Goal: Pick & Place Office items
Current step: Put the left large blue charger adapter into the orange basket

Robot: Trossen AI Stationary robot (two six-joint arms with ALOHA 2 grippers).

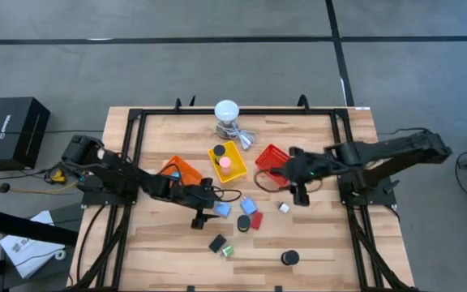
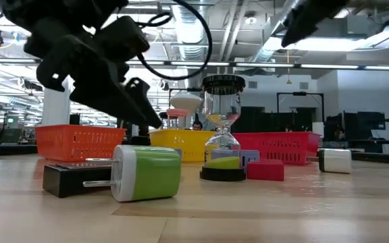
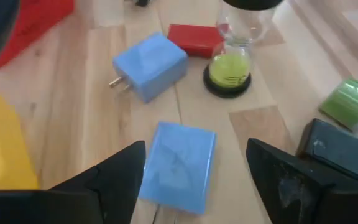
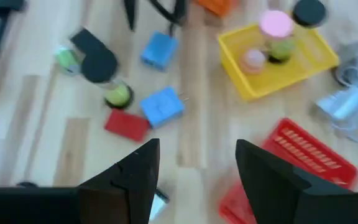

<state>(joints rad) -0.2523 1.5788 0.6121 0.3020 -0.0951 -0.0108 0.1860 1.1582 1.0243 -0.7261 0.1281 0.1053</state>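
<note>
Spreading across the pale wooden slatted surface are three mesh baskets: an orange one at about ten o'clock from the centre, a yellow one near twelve holding a pink disc and a black disc, and a red one near one o'clock. Behind the yellow basket stands a white round-topped device with a grey cable.

Both dark arms reach inward. The left claw hangs just above a flat light-blue rectangular block, its fingers spread wide on either side and holding nothing. The right claw hovers near the red basket, at three o'clock from centre, half open and empty.

Smaller pieces cluster near centre: a light-blue plug-shaped block with metal prongs, a red rectangular block, and a small sand timer with green filling and black caps. Towards six o'clock lie a black bar, a green-wrapped piece and a lone black disc.

The flat block is the likely pick. It lies slightly askew between the fingers, so closing could skid or twist it rather than grip it. The timer stands close by and looks tippy; a swing of the arm could knock it over.
</note>
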